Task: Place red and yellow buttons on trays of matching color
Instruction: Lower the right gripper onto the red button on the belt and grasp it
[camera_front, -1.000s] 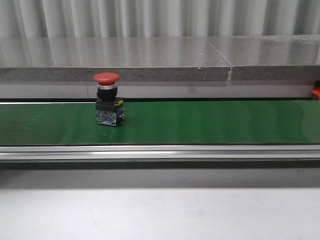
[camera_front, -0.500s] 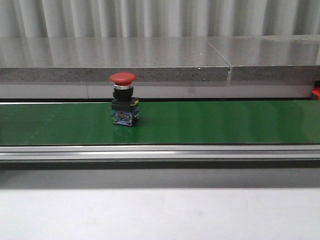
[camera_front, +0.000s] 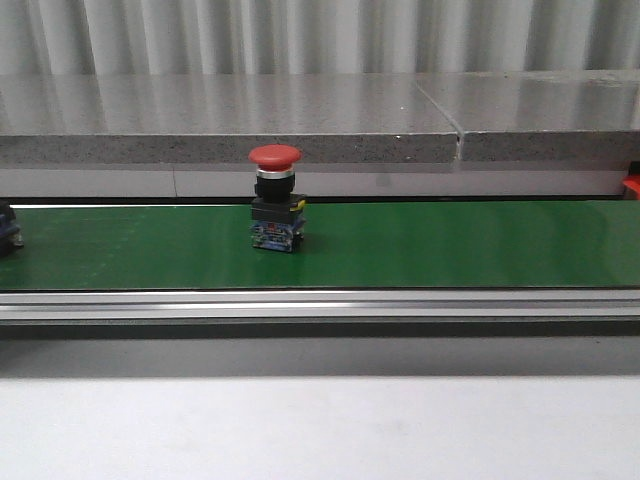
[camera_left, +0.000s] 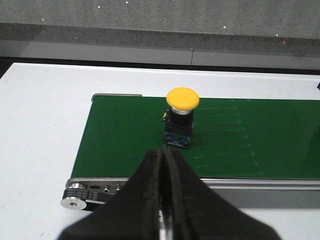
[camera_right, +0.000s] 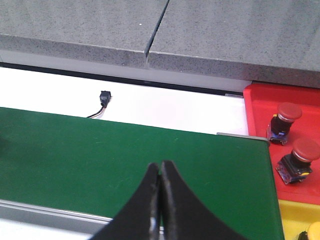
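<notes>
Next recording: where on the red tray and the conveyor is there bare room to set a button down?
The red tray is bare along its belt-side edge; two red buttons crowd its other side. The green belt is open from the riding red button to its tray end.

The conveyor belt (camera_front: 450, 245) is a matt green sheet, smooth, with faint lengthwise streaks in the left wrist view. Its side rail (camera_front: 400, 304) looks like brushed aluminium with a dull sheen. The red button (camera_front: 275, 155) has a smooth plastic cap over a shiny metal collar; the yellow button (camera_left: 182, 98) has a satin plastic cap. The stone ledge (camera_front: 230, 120) behind is speckled grey, polished on top and probably granite. The red tray (camera_right: 280, 105) is glossy plastic. The gripper fingers (camera_left: 150, 200) are matt black, slightly rough.
</notes>
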